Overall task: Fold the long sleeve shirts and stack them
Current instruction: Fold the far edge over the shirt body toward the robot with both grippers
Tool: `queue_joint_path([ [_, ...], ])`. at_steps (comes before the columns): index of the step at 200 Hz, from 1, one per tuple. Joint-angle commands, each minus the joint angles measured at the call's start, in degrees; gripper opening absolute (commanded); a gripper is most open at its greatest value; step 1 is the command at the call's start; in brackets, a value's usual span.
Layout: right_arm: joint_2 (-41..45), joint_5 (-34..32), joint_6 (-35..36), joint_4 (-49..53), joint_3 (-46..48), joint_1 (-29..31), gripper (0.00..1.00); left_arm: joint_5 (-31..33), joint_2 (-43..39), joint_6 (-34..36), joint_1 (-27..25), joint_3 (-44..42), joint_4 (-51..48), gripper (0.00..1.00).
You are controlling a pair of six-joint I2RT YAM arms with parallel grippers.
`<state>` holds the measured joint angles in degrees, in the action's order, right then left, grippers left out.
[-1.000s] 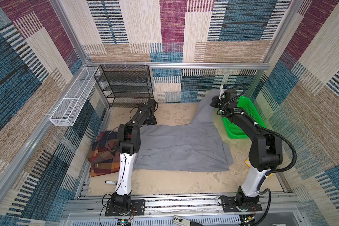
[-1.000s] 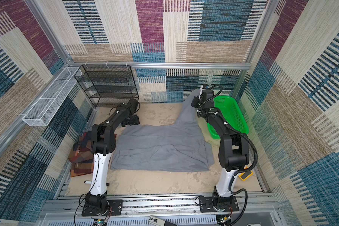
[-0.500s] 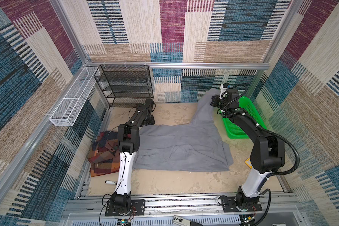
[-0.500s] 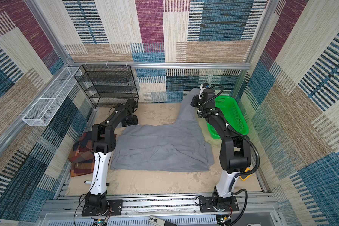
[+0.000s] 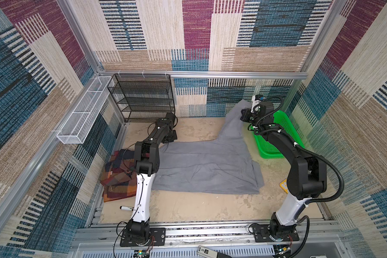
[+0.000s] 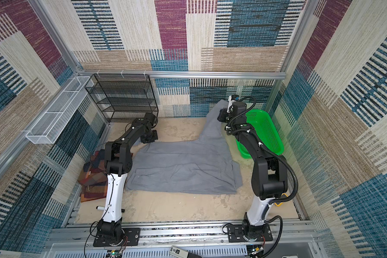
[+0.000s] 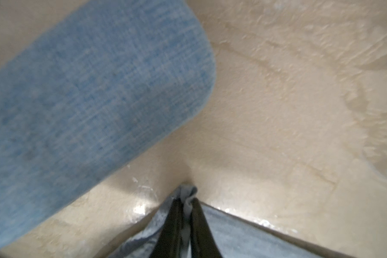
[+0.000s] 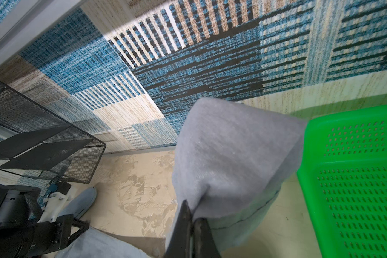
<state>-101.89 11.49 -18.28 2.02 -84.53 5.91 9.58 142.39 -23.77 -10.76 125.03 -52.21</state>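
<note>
Both top views: two shirts. One grey shirt (image 5: 206,165) lies spread mid-counter (image 5: 188,207). Right gripper (image 8: 191,214) jaws pinch one raised end; left gripper (image 7: 186,201) jaws pinch a far corner. One plaid shirt (image 5: 119,176) lies folded at the left edge. One green basket (image 5: 286,127) sits right.

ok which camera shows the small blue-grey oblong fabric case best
The left wrist view: the small blue-grey oblong case fills much of it, close though blurred. The right wrist view shows only one rounded end. In both top views I cannot make it out.
</note>
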Motion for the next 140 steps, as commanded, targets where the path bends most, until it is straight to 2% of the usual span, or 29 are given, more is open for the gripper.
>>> queue_joint_path([
  [1, 0.9, 1.4, -1.3, -3.0, 0.2, 0.1, 0.00, 1.8, 0.5, 1.9, 0.3, -1.0, -5.6, 0.07],
  [14, 1.5, 2.5, -2.1, -3.7, 0.9, 0.1, 0.00, 2.0, -0.5, 1.6, 0.3, -1.8, -5.4, 0.00],
  [47, 3.5, 5.0, -4.3, -5.6, 2.8, 0.1, 0.00, 1.7, -7.0, 0.2, 0.2, -8.8, -0.6, 0.00],
  [98, 11.1, 4.9, -8.6, -6.7, 9.7, 0.3, 0.00, 0.6, -25.6, -3.0, 0.0, -33.7, 19.4, 0.00],
  [140, 19.4, 4.8, -10.1, -5.5, 18.2, 1.6, 0.00, 3.8, -35.0, -5.4, -1.9, -45.8, 27.3, 0.00],
])
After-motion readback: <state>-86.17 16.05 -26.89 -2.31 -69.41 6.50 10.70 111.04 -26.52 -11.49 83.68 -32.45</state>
